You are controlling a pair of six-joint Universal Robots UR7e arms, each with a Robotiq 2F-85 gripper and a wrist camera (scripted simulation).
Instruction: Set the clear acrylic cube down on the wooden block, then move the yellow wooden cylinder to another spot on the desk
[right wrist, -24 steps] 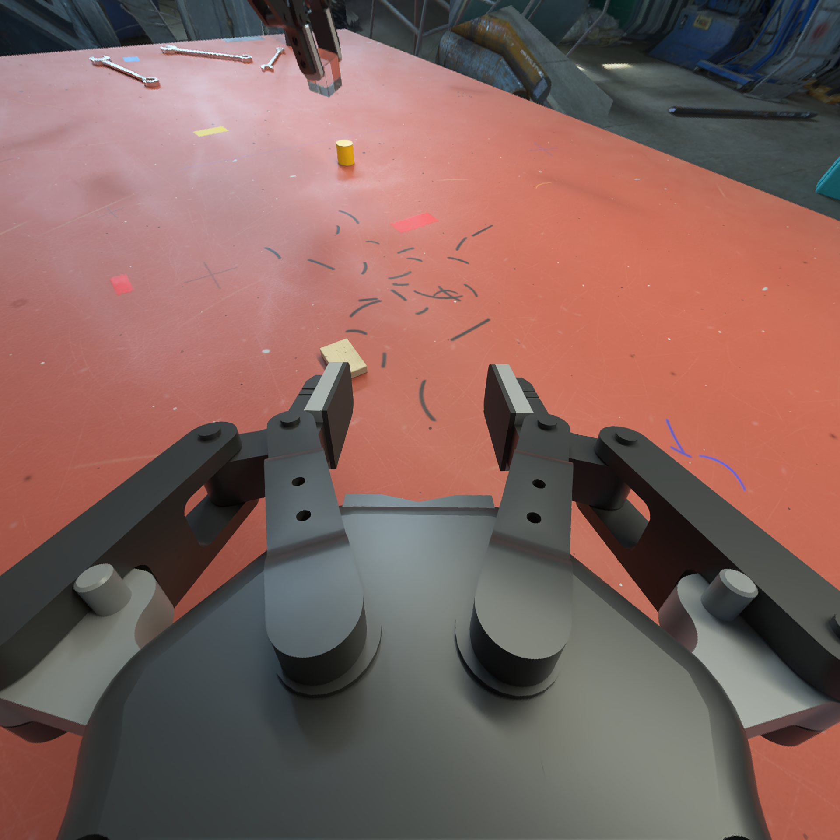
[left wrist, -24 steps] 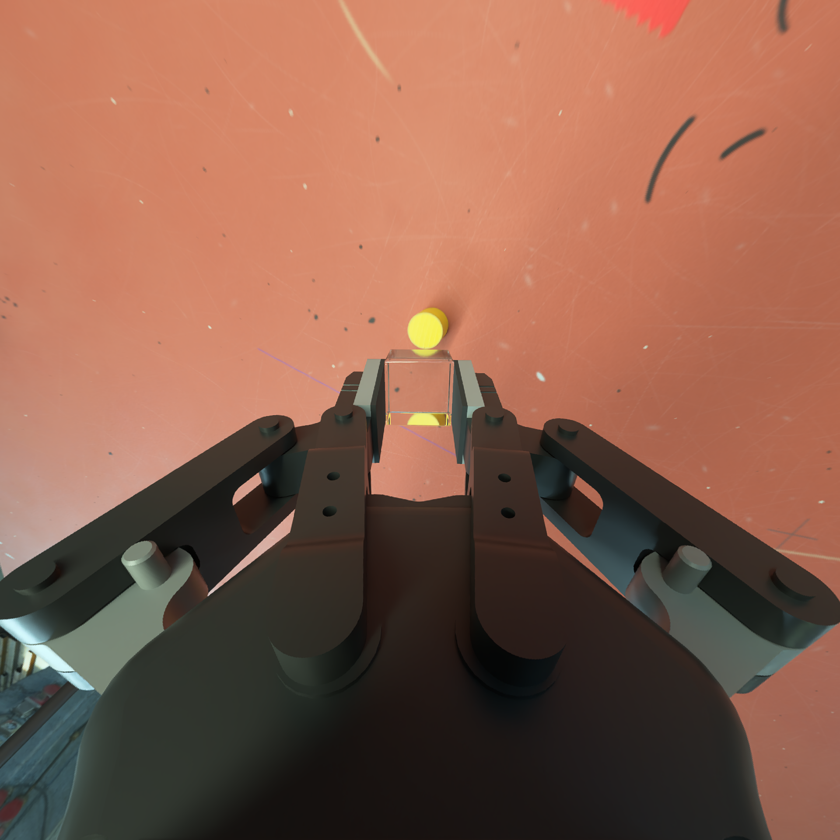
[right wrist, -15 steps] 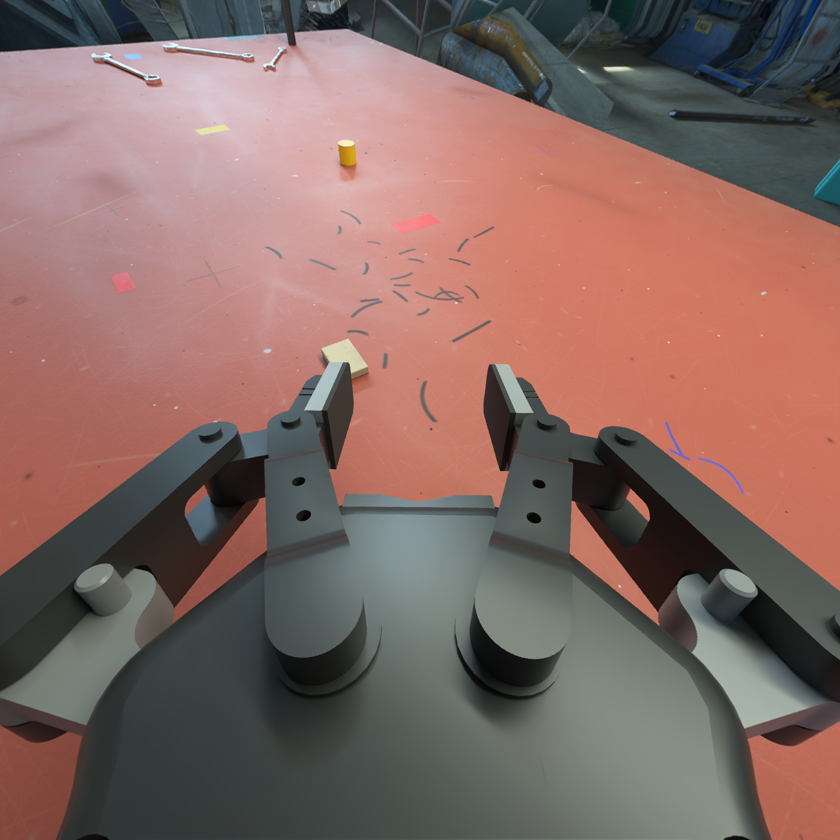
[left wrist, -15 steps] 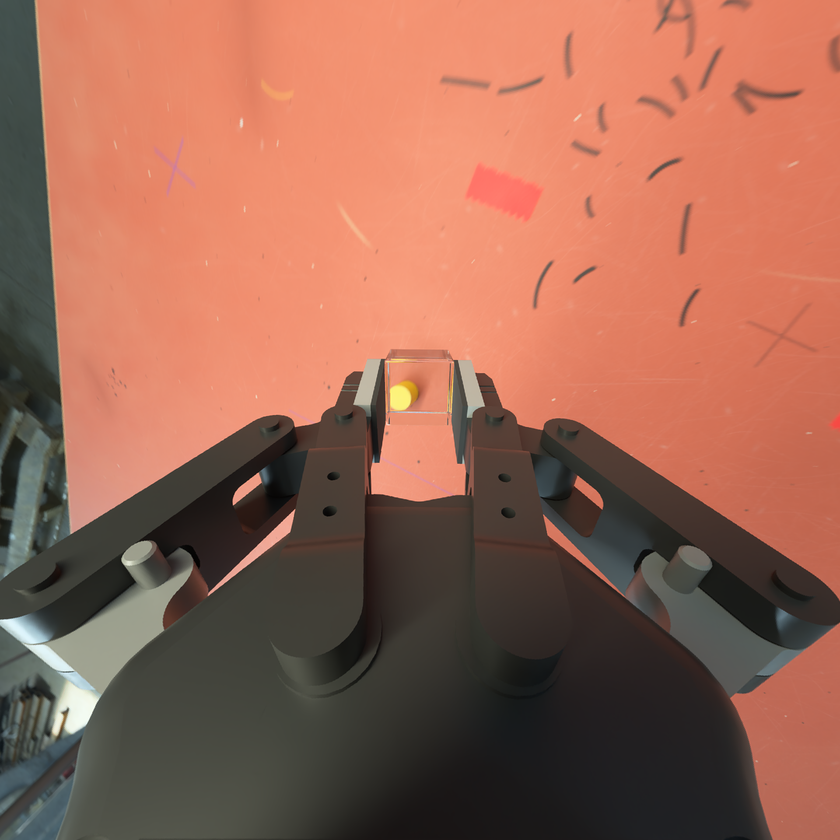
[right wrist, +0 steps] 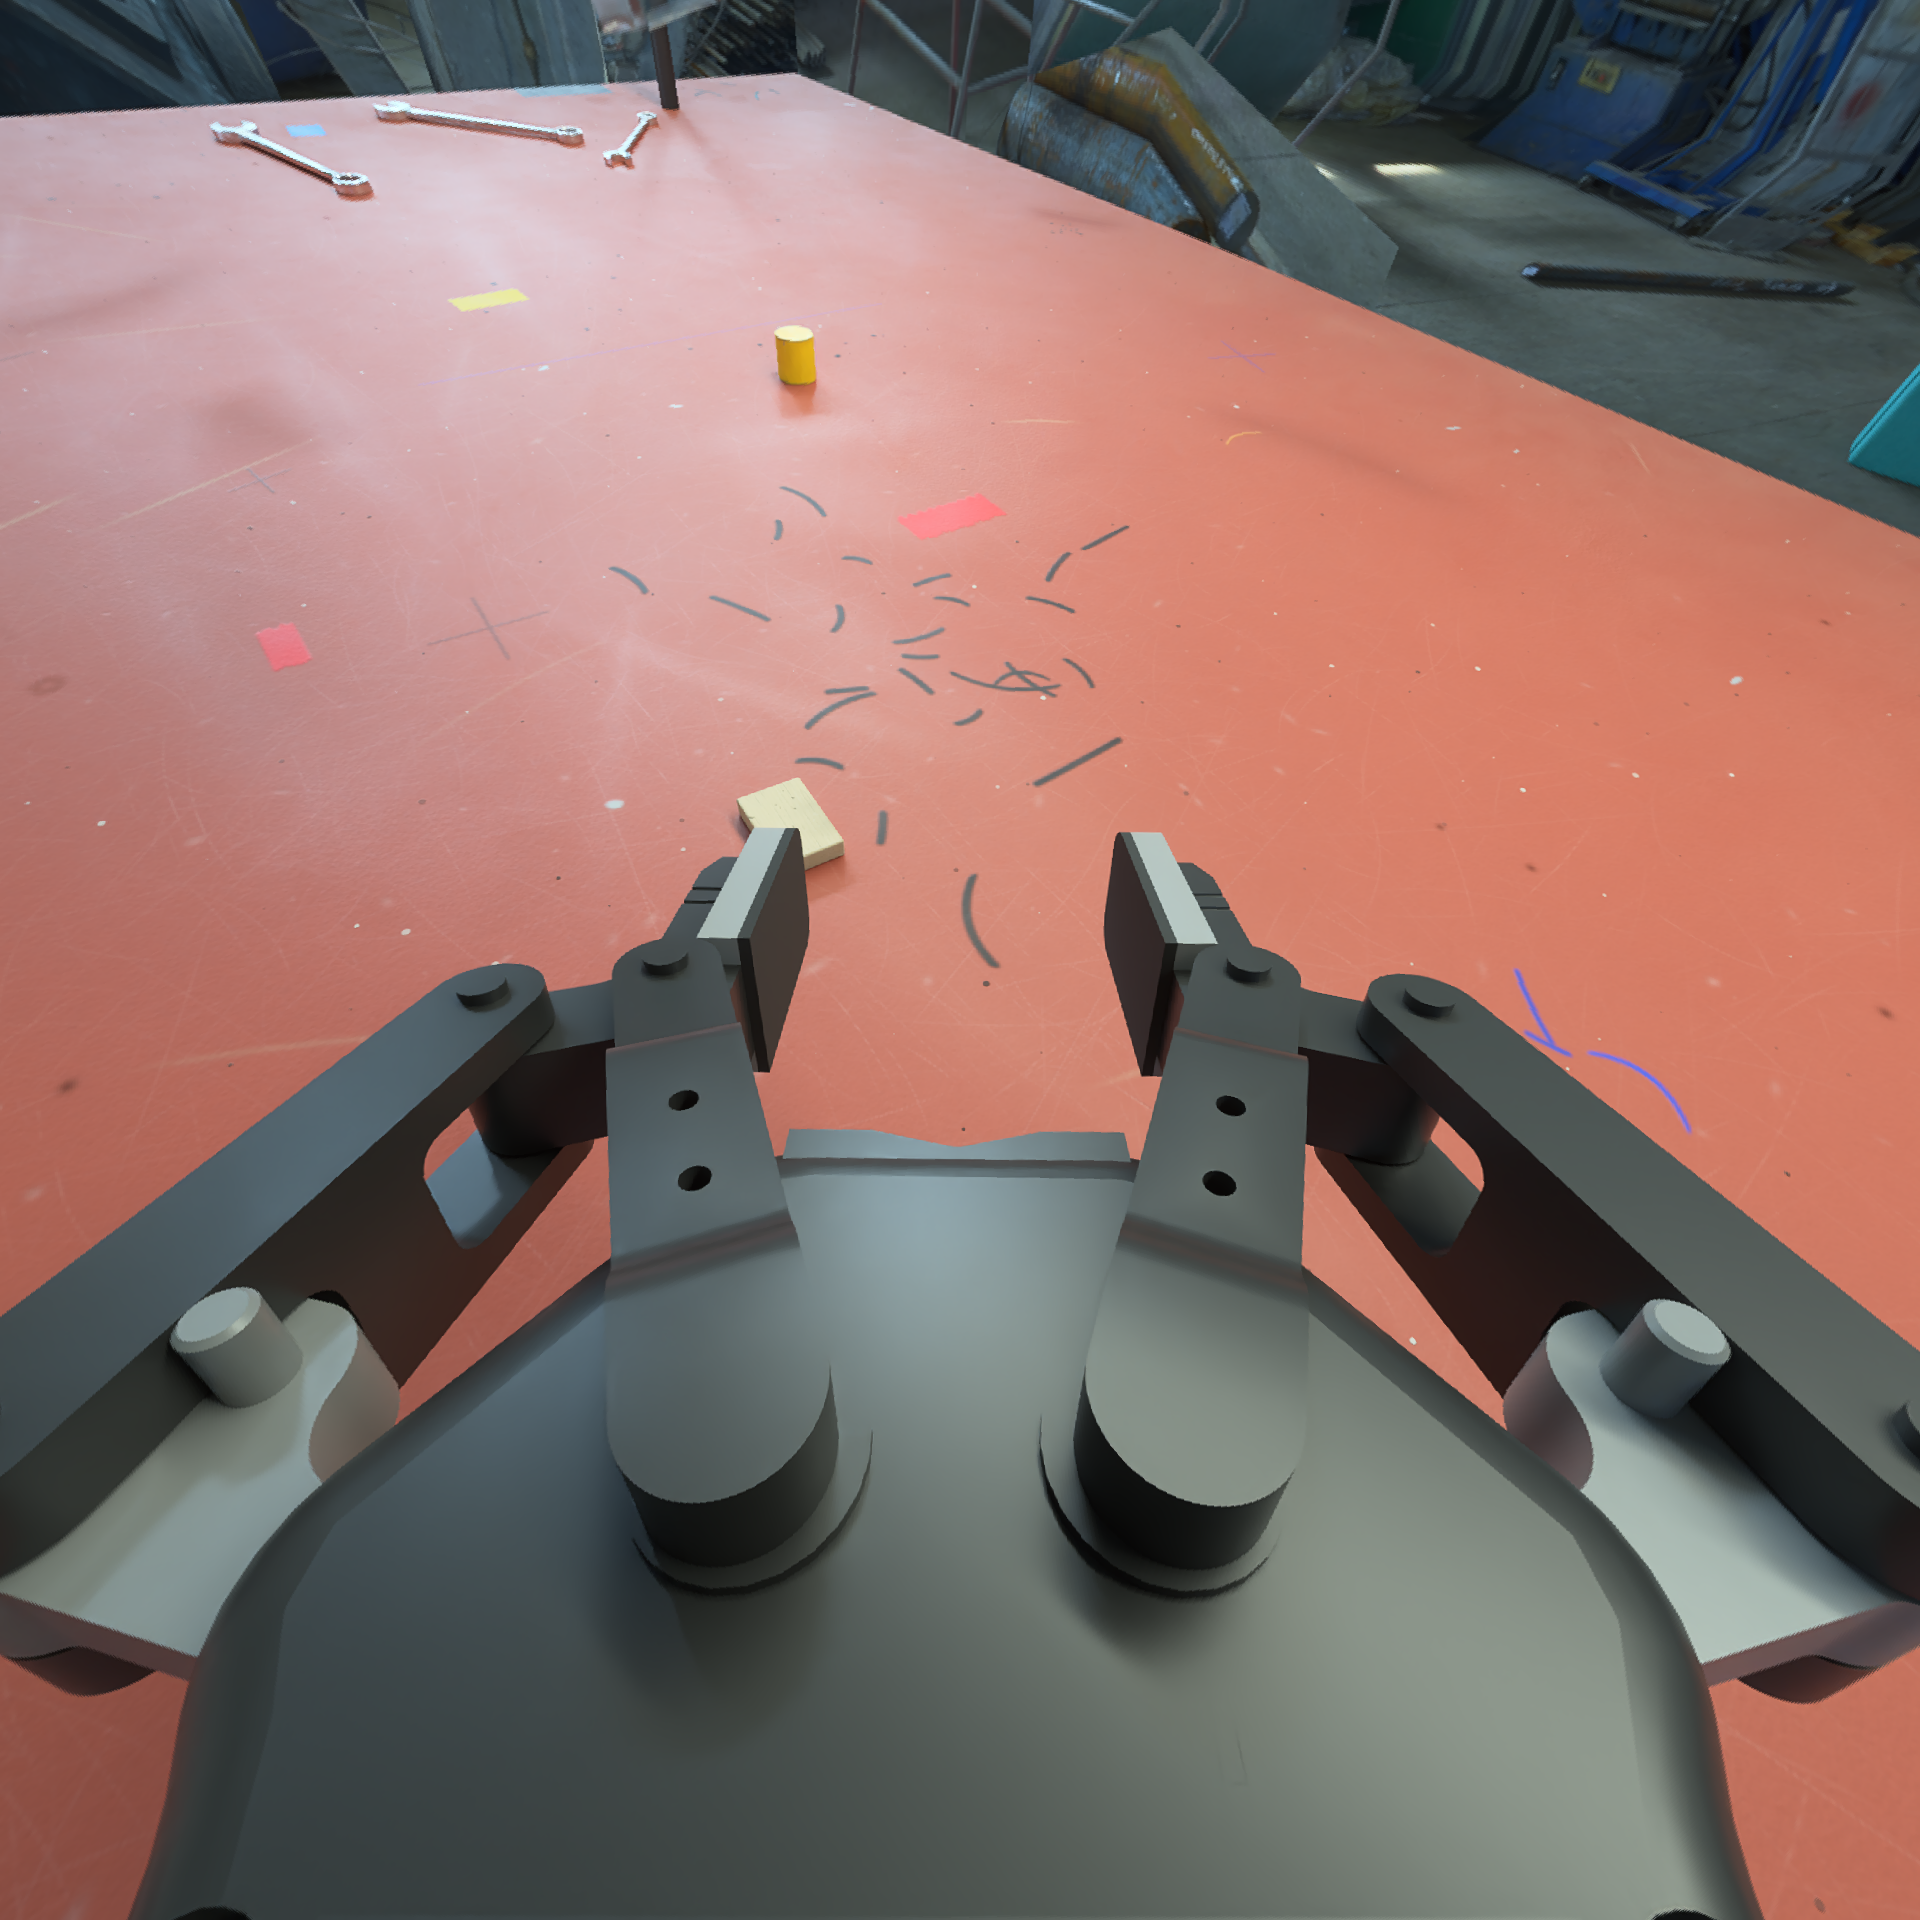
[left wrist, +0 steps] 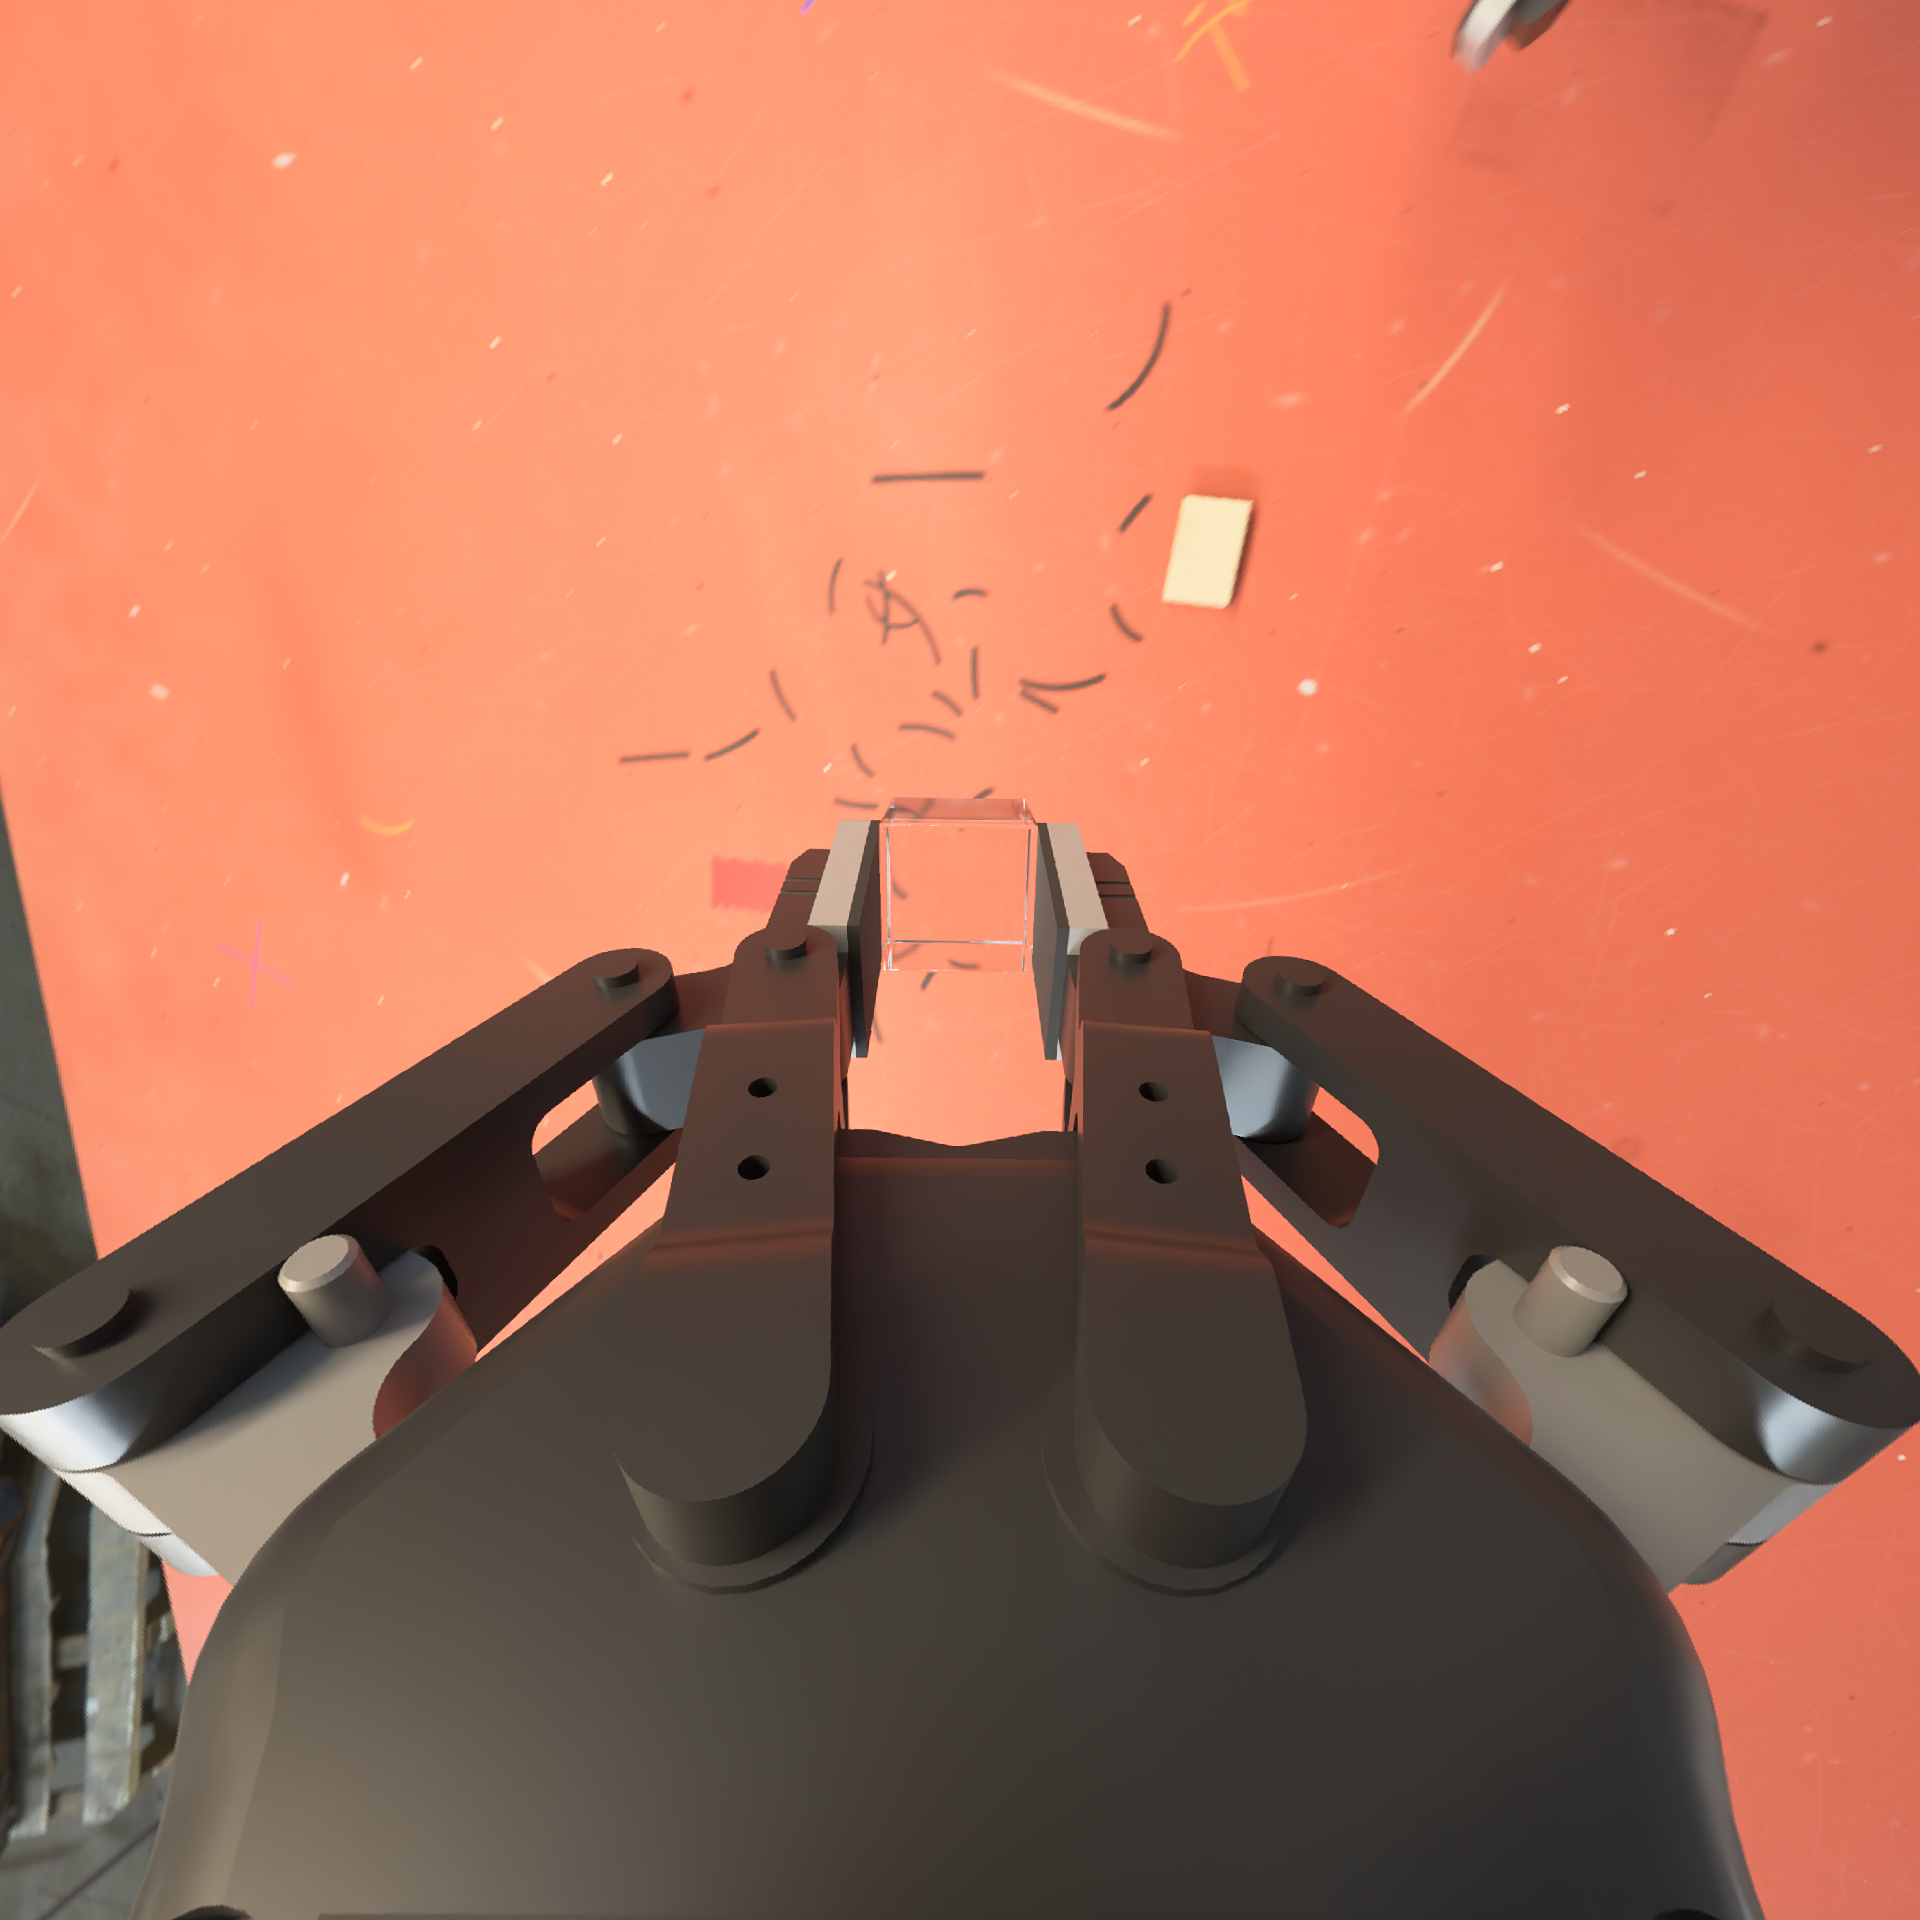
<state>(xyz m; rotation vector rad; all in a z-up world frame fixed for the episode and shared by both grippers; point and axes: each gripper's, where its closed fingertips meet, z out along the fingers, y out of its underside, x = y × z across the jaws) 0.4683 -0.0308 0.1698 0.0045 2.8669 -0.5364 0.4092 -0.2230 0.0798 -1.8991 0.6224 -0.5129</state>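
Observation:
My left gripper [left wrist: 958,883] is shut on the clear acrylic cube [left wrist: 956,885] and holds it high above the red desk [left wrist: 416,416]. The flat pale wooden block [left wrist: 1207,551] lies on the desk ahead and to the right of the cube. In the right wrist view the same block [right wrist: 787,812] lies just beyond my left fingertip [right wrist: 767,914]. My right gripper [right wrist: 958,914] is open and empty, low over the desk. The yellow wooden cylinder [right wrist: 795,354] stands upright farther back; it is out of the left wrist view.
Three wrenches [right wrist: 473,123] lie at the desk's far edge. A thin dark post [right wrist: 666,78] stands near them. Tape patches, red [right wrist: 951,515] and yellow [right wrist: 488,300], and dark pen marks [right wrist: 914,644] are flat on the desk. The desk's right edge [right wrist: 1455,343] drops to a cluttered workshop floor.
My left gripper has carried the cube away from above the yellow cylinder, over the pen marks toward the wooden block. The cylinder has left its view. My right gripper has not moved.

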